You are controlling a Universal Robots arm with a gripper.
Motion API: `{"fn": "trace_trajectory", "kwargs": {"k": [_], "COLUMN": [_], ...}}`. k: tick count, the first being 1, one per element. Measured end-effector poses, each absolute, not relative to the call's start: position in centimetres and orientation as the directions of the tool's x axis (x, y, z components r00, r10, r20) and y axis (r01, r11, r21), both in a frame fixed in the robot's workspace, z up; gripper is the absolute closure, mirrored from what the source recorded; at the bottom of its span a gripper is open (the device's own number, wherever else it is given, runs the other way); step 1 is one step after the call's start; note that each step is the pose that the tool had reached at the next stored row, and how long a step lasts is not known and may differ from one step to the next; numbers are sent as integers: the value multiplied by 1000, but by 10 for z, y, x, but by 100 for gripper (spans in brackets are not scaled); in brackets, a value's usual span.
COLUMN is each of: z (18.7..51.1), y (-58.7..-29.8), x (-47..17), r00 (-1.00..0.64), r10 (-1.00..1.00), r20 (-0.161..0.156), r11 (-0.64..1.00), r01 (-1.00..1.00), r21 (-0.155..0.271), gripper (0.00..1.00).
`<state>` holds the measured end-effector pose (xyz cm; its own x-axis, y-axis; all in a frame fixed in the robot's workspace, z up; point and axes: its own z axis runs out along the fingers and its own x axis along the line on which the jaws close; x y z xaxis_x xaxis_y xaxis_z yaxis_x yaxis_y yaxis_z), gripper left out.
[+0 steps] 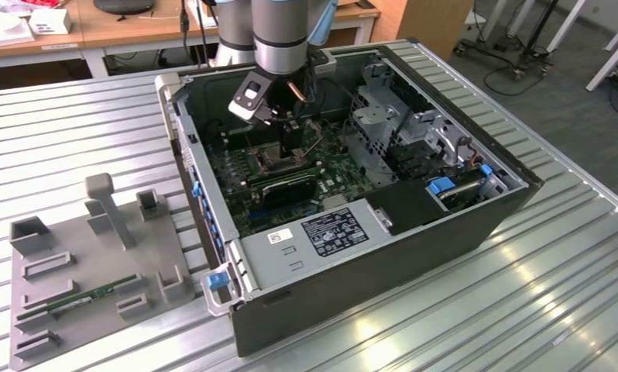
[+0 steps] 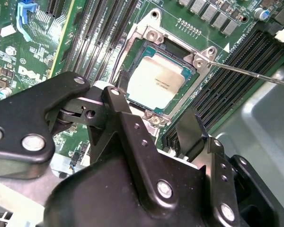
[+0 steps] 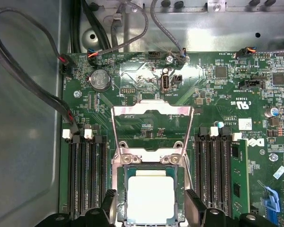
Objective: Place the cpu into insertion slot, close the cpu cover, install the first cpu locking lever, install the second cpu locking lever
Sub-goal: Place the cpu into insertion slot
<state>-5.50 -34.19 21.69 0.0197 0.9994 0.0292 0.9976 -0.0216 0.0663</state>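
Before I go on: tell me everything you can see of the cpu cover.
In the first wrist view the cpu cover is a thin square frame of silvery metal with a cut-out centre, green board showing through. It is swung open, away from the insertion slot, hinged at the slot's edge. The cpu lies in the slot uncovered. The open claw straddles the slot and touches no part of the cover.
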Motion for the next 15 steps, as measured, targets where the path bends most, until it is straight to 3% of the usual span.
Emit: {"fn": "trace_trajectory", "kwargs": {"k": [11, 13, 15], "z": [217, 217, 217], "y": [-342, -342, -342], "x": [-54, -54, -54], "r00": [20, 20, 20], "r10": [999, 999, 999], "r20": [29, 29, 29], "r11": [-22, -22, -22], "r01": [998, 998, 998], "r21": [62, 62, 62], "gripper": [34, 47, 53]}}
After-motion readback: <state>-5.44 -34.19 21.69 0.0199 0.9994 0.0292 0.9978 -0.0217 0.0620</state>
